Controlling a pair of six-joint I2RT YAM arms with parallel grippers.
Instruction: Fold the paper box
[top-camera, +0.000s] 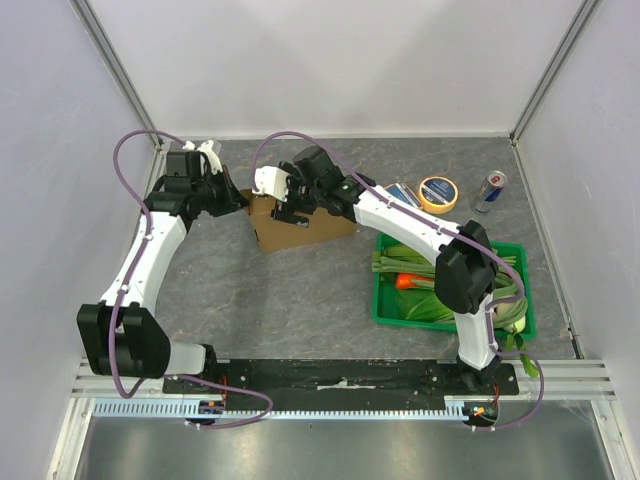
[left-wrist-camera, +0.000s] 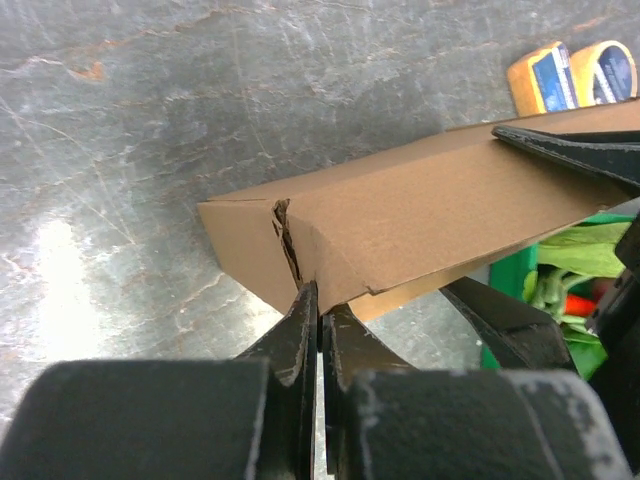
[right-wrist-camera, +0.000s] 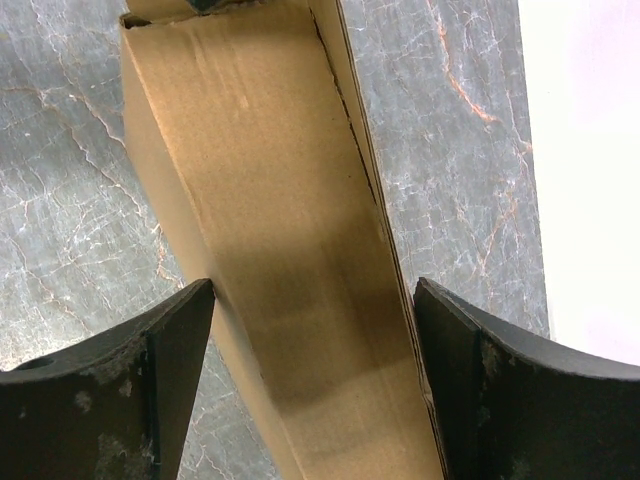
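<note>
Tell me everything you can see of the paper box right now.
The paper box is plain brown corrugated cardboard, unprinted, already folded into a closed-looking block on the grey table, left of the green crate. One corner seam is creased and torn. The left gripper is shut at that corner edge; the right gripper straddles it, open.

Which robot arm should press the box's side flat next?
Probably the right. The right gripper has its jaws wide open around the box, so it looks free to press. The left gripper has its jaws shut at the box's corner fold, so it seems better left steadying that end.
</note>
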